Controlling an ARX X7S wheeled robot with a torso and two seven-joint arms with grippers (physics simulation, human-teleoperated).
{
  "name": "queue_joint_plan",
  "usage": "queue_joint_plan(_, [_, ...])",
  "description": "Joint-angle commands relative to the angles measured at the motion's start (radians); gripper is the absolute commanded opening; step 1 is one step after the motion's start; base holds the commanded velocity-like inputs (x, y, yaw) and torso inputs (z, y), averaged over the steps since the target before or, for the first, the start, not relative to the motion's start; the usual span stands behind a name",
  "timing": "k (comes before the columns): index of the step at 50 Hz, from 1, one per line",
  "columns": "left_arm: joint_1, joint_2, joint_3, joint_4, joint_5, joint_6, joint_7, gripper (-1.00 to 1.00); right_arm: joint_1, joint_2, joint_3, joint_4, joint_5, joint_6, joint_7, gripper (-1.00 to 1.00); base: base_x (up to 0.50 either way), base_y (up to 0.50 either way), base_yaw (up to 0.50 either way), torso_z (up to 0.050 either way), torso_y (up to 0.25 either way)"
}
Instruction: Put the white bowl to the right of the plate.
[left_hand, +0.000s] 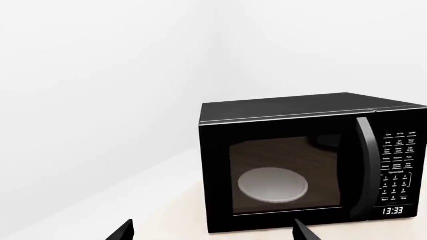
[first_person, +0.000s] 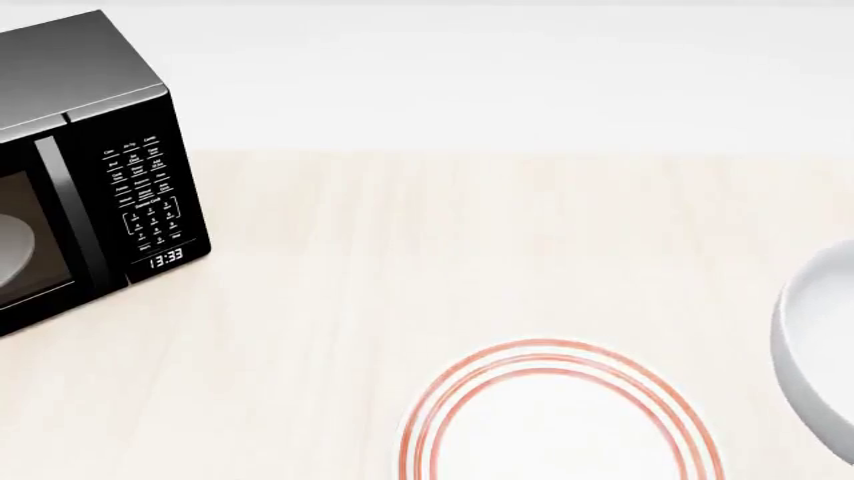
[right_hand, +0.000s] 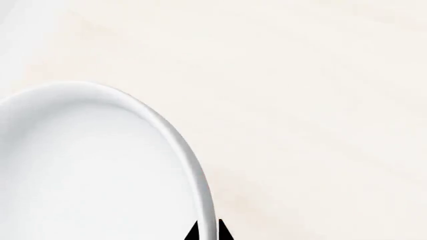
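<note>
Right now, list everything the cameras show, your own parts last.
Table: one, pale wood-look, under everything.
Microwave: one, black, door closed, clock reads 13:33, far left of the head view.
Dish: one, pale, inside the microwave behind the door glass.
Plate: one, white with red-orange rings, near edge, centre, cut off by the frame.
White bowl: one, plain white, to the right of the plate, partly out of frame.
Left pincer: dark fingertips apart, nothing between them, facing the microwave.
Right pincer: dark fingertips on either side of the bowl's rim.
</note>
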Motion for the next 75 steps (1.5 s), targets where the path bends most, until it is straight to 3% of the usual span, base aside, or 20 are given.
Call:
queue_joint_plan(1, [0.0,-0.003,0.009,0.0,0.005,0.0,-0.007,1.0,-0.022,0.005,-0.009,0.045,-0.012,-0.015,-0.06,-1.0,0.0,0.0,0.0,0.0,0.0])
queue_joint_plan(75, [0.007,-0.02,0.046,-0.002,0.017,0.011,-0.037,1.0,-0.2,-0.07,-0.071,0.251,0.008,-0.039,-0.267,-1.0,0.0,0.0,0.0,0.0,0.001])
